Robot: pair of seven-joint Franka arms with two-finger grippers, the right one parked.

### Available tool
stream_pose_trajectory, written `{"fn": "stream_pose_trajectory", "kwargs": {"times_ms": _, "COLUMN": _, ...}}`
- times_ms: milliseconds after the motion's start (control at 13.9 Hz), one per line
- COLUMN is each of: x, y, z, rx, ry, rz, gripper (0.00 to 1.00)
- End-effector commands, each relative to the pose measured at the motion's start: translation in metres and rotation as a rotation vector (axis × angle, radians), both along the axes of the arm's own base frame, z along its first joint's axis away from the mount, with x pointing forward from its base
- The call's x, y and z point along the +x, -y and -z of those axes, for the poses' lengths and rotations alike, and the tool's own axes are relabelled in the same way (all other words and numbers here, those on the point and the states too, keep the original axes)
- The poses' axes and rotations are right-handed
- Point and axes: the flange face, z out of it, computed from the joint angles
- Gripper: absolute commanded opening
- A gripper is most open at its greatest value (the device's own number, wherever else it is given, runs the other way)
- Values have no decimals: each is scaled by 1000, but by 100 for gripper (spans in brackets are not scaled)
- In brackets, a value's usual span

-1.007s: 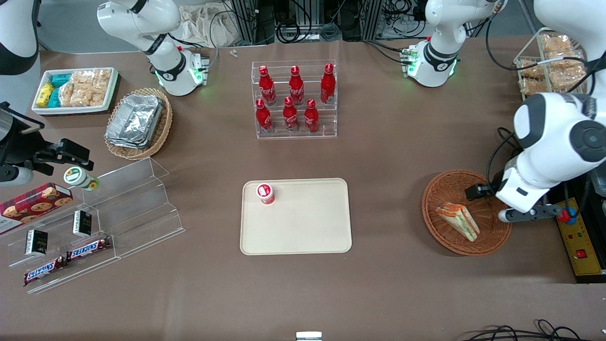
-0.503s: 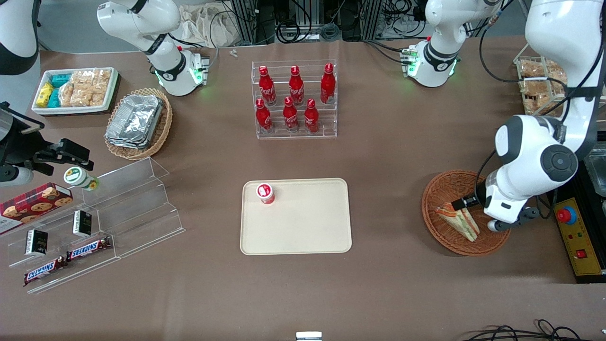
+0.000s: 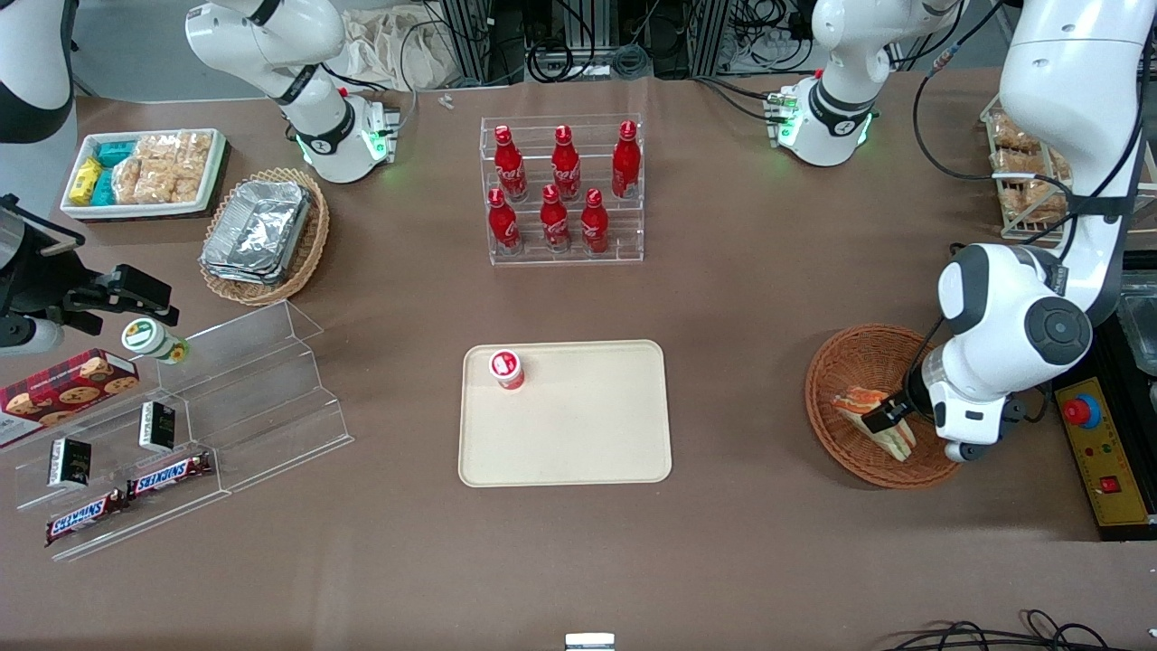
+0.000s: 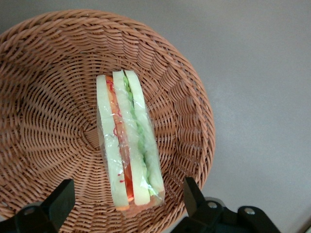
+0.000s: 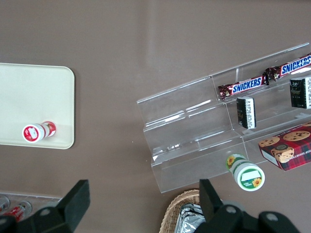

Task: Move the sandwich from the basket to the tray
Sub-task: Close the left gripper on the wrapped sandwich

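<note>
claw poised over wrapped sandwich in wicker basket

lying on its side in the basket (image 3: pixel 850 362), toward the working arm's end of the table (image 3: pixel 741 298): the sandwich (image 4: pixel 127 141), a triangular wedge in clear film, white bread showing with orange-red and green layers between. hovering just above it with fingers (image 4: pixel 58 201) spread apart, one on each flank of the wedge and neither touching it: the claw (image 4: pixel 129 206). waiting near the table's middle, well apart from the basket: the tray (image 3: pixel 587 443), already carrying a small red-and-white cup (image 3: pixel 507 369) near one corner.

judging by appearance: light, soft and easily crushed; film likely slick and liable to slide under the pads. closing across the two flat bread faces, about mid-length where the wedge is thickest, probably giving the surest hold. pinching at the thin tip or on loose film alone risking a slip or a tear. squeezing gently being advisable, so as to avoid pressing the filling out. lifting straight up likely helping to clear the basket's raised rim.
</note>
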Motion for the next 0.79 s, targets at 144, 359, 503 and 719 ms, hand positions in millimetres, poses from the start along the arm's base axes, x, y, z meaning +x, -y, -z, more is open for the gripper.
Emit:
{"fn": "stream_pose_trajectory", "kwargs": {"times_ms": 144, "x": 4, "y": -17, "z": 29, "rx": 16, "ry": -7, "rz": -40, "gripper": 99}}
{"fn": "stream_pose_trajectory", "kwargs": {"times_ms": 359, "x": 4, "y": -19, "z": 39, "rx": 15, "ry": -15, "rz": -41, "gripper": 99}}
{"fn": "stream_pose_trajectory", "kwargs": {"times_ms": 503, "x": 3, "y": -18, "z": 44, "rx": 13, "ry": -24, "rz": -41, "gripper": 98}}
{"fn": "stream_pose_trajectory", "kwargs": {"times_ms": 719, "x": 3, "y": -18, "z": 48, "rx": 12, "ry": -30, "rz": -41, "gripper": 83}}
